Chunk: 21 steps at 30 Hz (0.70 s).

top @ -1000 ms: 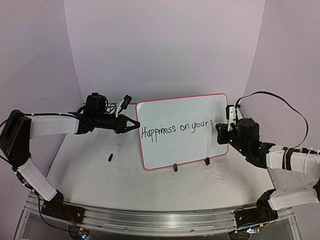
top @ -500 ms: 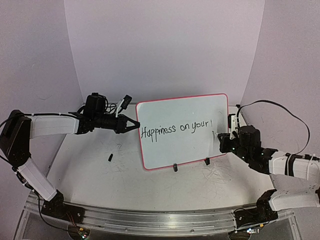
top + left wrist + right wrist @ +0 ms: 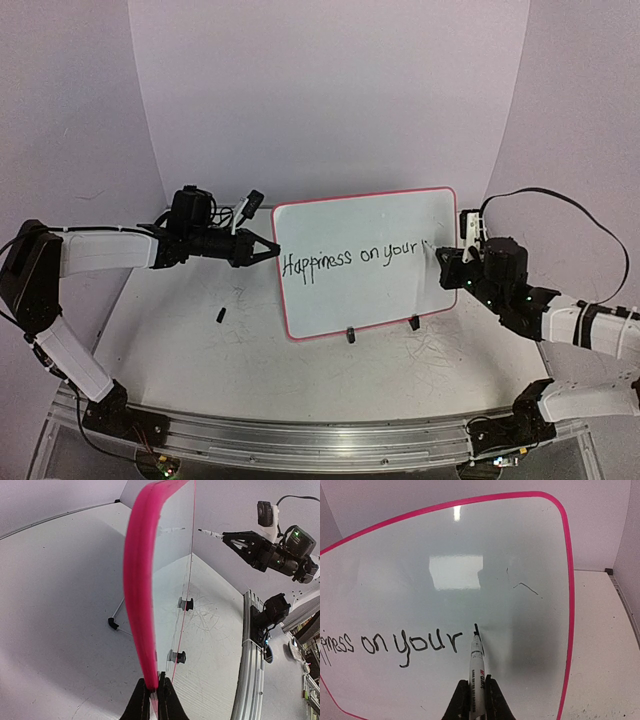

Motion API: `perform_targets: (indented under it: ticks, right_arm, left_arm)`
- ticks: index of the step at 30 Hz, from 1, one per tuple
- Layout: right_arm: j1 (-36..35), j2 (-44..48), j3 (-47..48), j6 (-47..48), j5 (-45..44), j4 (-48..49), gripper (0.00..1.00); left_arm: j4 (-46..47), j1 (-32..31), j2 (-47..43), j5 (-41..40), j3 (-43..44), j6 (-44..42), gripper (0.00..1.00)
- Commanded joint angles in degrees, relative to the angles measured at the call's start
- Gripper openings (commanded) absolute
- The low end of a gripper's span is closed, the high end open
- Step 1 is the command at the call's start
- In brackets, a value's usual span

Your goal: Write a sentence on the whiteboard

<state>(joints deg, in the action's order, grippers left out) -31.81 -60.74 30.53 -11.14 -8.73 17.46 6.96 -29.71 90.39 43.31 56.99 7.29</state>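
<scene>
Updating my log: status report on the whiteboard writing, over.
Left gripper shut on whiteboard edge. Right gripper shut on marker, tip at sentence end. Nothing blocking.

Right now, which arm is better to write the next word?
Right arm. The right claw is shut on the marker, tip at the end of the sentence on the whiteboard. The left claw is pinching the whiteboard's red rim.

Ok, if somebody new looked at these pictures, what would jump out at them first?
The red-rimmed whiteboard standing upright in the middle of the table, with the sentence "Happiness on your" in black across it. The right gripper holds a marker with its tip at the board just after "your", while the left gripper pinches the board's left edge.
</scene>
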Motion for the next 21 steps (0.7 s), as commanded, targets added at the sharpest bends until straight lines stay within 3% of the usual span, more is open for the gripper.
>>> perform_targets:
  ticks: [1,21]
  right_arm:
    - [-0.19,-1.68,3.43,1.78,-1.84,3.56,0.00]
    - [-0.10,-5.77,3.76,1.14,-4.05,4.16,0.00]
  left_arm:
    - [-1.15,-1.49,-1.60,1.73,2.14,-2.37,0.00]
    - [-1.23,-1.49,-1.35,1.91,2.16,-2.46,0.00]
